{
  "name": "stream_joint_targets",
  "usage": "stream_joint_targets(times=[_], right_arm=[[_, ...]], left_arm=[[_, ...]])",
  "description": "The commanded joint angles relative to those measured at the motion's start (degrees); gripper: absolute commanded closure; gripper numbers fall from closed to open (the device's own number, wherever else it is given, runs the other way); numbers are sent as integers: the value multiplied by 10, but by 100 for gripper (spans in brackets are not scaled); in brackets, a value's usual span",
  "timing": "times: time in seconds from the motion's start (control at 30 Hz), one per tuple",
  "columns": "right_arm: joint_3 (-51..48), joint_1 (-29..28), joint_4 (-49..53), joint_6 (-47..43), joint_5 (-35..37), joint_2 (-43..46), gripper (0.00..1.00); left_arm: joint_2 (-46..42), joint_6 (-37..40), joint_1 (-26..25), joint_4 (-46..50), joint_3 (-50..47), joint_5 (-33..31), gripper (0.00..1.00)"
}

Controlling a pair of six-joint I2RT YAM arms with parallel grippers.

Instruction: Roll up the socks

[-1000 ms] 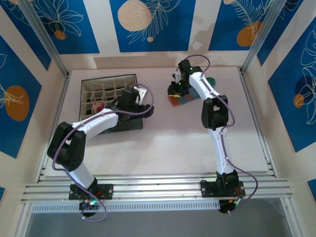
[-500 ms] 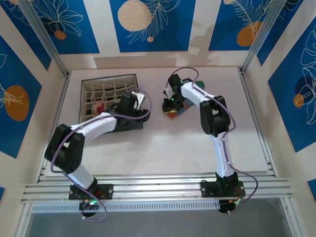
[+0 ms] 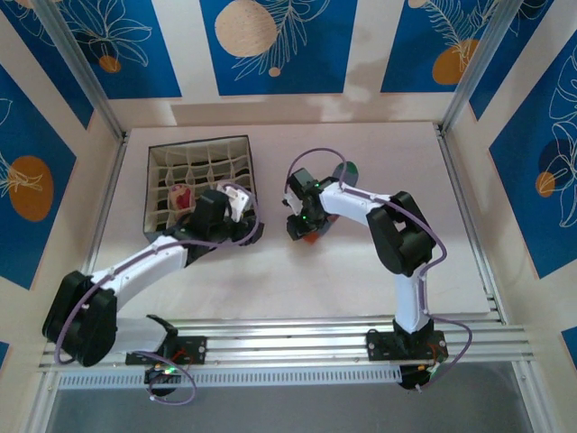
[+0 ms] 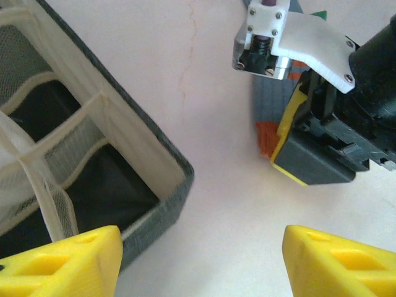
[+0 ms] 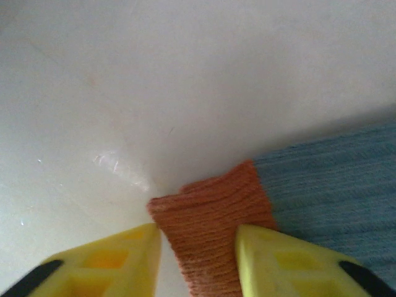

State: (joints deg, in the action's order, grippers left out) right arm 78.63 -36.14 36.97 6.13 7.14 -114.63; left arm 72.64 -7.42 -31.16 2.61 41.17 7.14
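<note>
Right now the right jaws are part open around the orange cuff point(image 5: 207, 216) of the grey-blue sock point(image 5: 334, 179), with the ribbed fabric not yet pinched between the two yellow fingers point(image 5: 111, 260). That sock lies on the pale table point(image 3: 343, 271), near its middle and just to the right of the divided box point(image 4: 145, 158). It stretches away from the cuff toward its green toe point(image 4: 317, 12), which peeks out past the right arm. The left jaws stand wide apart with nothing between them, hovering over bare table just off the near right corner of the box, close to the sock but not touching it. From above, a peach sock with maroon point(image 3: 183, 194) sits bundled in a compartment on the left side of the box; exactly which cell is hard to tell. A strip of bare table separates the ends of the two arms.
</note>
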Motion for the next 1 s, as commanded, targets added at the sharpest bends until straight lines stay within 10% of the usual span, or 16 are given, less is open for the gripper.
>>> stream_joint_targets(times=[0.0,0.27,0.63,0.97], right_arm=[[-70,-30,27,20,-8,-17,67],[-144,-37,-20,39,-65,91,51],[-158,-47,46,88,35,178,47],[-184,-144,39,-71,175,230,46]], left_arm=[[-44,-3,-3,-10,-39,42,34],[-95,86,-6,-25,-69,132,36],[-98,191,-32,-114,-111,156,38],[-62,221,-42,-201,-147,143,37]])
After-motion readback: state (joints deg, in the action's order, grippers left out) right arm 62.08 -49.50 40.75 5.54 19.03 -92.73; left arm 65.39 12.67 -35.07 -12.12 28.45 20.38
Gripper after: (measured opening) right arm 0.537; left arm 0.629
